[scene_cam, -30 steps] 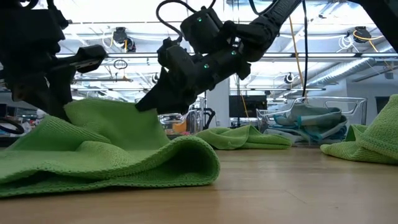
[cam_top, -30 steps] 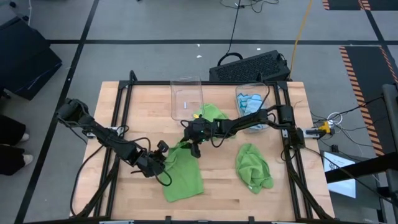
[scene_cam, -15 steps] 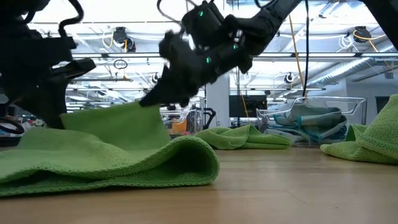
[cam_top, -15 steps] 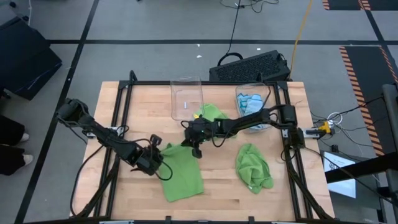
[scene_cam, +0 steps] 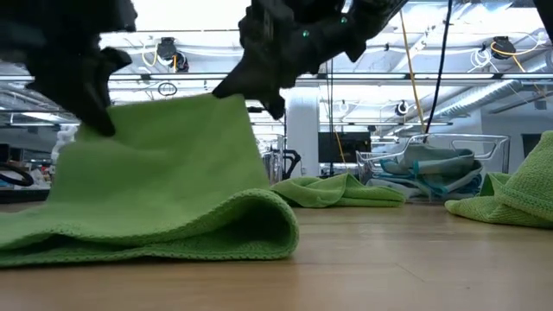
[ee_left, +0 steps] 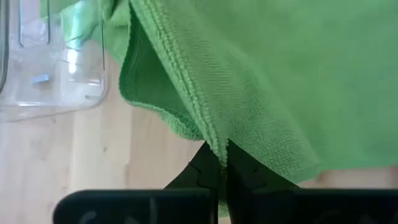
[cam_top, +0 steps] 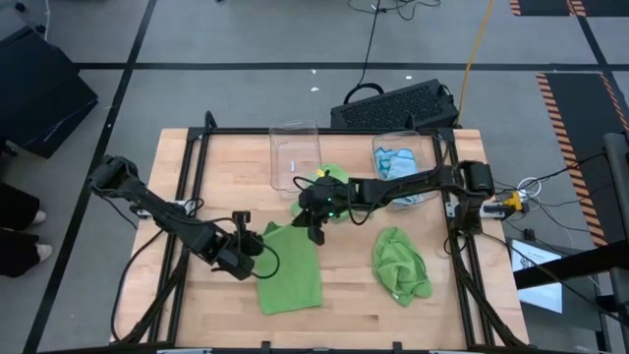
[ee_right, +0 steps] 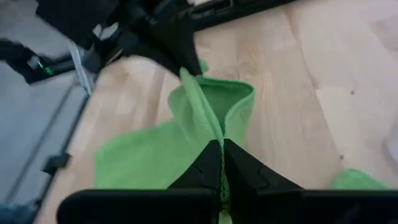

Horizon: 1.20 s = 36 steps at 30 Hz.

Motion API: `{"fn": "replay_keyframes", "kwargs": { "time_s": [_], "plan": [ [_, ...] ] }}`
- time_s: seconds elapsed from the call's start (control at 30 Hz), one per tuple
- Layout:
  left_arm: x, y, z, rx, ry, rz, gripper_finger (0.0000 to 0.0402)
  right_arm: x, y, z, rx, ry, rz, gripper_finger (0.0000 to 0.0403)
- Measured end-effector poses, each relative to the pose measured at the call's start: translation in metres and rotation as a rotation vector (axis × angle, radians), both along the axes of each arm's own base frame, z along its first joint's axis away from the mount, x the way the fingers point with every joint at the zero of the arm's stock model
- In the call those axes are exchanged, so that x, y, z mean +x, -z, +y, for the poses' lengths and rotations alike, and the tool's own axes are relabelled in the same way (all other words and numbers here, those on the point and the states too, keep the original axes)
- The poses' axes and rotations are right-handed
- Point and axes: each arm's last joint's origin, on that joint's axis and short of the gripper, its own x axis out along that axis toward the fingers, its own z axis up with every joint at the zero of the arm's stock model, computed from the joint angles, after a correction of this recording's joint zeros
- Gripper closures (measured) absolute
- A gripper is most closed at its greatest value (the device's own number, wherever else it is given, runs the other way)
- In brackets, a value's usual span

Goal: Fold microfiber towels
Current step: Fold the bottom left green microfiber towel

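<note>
The left gripper (cam_top: 248, 258) and the right gripper (cam_top: 313, 228) each pinch an edge of one lime green towel (cam_top: 289, 271). They hold those edges raised above the wooden tabletop (cam_top: 344, 295).

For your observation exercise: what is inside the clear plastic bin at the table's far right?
The clear plastic bin holds crumpled light blue microfiber towels. The right arm crosses its near edge, hiding part of the contents, so their number cannot be told.

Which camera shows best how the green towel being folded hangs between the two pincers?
The low view: the green towel hangs like a sheet between left pincer and right pincer. The high view shows it flattened from above; each wrist view shows a pinched edge and part of the towel's body.
</note>
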Motion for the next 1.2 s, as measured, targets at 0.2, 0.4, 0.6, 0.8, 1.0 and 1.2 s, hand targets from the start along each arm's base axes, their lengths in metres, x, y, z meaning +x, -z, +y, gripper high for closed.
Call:
{"fn": "replay_keyframes", "kwargs": {
  "time_s": [0.2, 0.4, 0.6, 0.8, 1.0, 1.2],
  "plan": [
    [0.008, -0.018, -0.007, -0.153, -0.085, -0.052, 0.0393, -0.004, -0.012, 0.010, 0.169, 0.040, 0.029, 0.0401],
    [0.005, -0.020, -0.018, -0.279, -0.151, -0.056, 0.0392, -0.008, -0.012, 0.038, 0.278, -0.004, 0.092, 0.0401],
    [0.003, -0.022, -0.033, -0.381, -0.143, -0.087, 0.0392, -0.012, -0.009, 0.069, 0.291, -0.002, 0.135, 0.0401],
    [0.003, -0.027, -0.049, -0.460, -0.089, -0.159, 0.0392, -0.020, -0.005, 0.094, 0.310, -0.033, 0.211, 0.0401],
    [-0.002, -0.020, -0.050, -0.477, -0.122, -0.157, 0.0392, -0.023, -0.003, 0.106, 0.305, -0.033, 0.230, 0.0401],
    [-0.006, 0.008, -0.046, -0.520, -0.196, -0.175, 0.0392, -0.030, 0.017, 0.104, 0.357, 0.076, 0.263, 0.0401]
  ]
}}
